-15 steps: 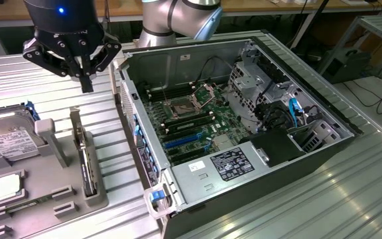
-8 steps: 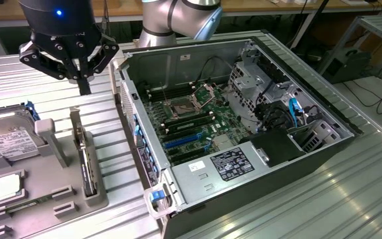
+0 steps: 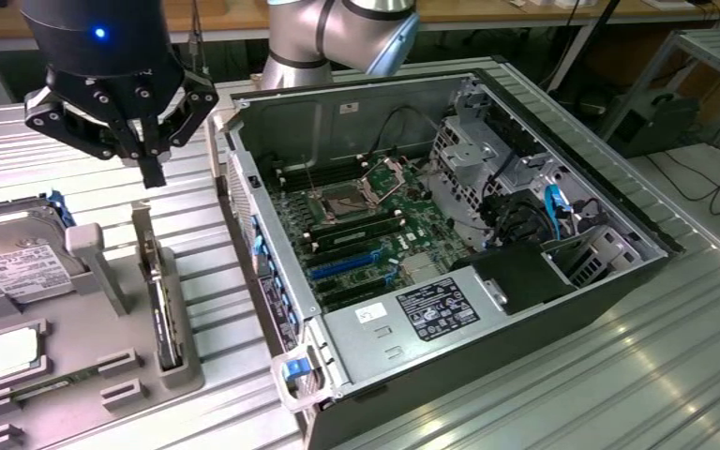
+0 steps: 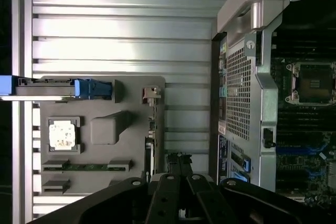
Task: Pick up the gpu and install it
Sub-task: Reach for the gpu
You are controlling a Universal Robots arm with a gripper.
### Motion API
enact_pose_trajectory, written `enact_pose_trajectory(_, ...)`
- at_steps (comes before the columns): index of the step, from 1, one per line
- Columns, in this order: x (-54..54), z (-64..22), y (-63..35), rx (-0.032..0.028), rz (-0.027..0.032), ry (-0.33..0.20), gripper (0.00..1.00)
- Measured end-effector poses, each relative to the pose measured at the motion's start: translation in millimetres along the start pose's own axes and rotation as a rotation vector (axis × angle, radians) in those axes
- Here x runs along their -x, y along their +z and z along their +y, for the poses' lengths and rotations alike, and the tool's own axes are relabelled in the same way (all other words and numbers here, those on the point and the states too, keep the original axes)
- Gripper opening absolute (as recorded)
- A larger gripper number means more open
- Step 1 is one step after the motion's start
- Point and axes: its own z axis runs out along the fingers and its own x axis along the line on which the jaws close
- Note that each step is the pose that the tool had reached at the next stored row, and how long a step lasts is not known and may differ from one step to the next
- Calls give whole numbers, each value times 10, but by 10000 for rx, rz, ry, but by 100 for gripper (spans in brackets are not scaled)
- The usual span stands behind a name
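Gripper (image 3: 151,176) at upper left of exterior view, fingers pressed together, clear of the gpu (image 3: 164,309), which stands on edge in the grey tray (image 3: 97,330) at lower left.

Bright glare streaks the ribbed table (image 4: 126,30); the case (image 3: 335,122) interior lies dim.

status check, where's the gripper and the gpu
Gripper shut, empty, hovering near tray. Gpu upright, edge-on in tray slot, untouched. Nothing between them.
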Motion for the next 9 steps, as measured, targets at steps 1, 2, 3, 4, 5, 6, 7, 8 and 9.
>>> enact_pose_trajectory(1, -4, -14, 0, 1, 0, 1, 11)
enact_pose_trajectory(2, -7, -29, 0, 0, 0, 1, 11)
enact_pose_trajectory(3, -11, -44, 0, 0, -1, 1, 11)
enact_pose_trajectory(4, -13, -58, 0, 0, 0, 1, 11)
enact_pose_trajectory(5, -16, -71, 0, 1, -1, 0, 11)
enact_pose_trajectory(6, -21, -91, 0, 0, 0, 1, 11)
enact_pose_trajectory(7, -24, -100, 0, 0, 0, 1, 11)
enact_pose_trajectory(8, -31, -107, -1, 0, 0, 2, 11)
enact_pose_trajectory(9, -43, -112, -1, -1, 0, 2, 11)
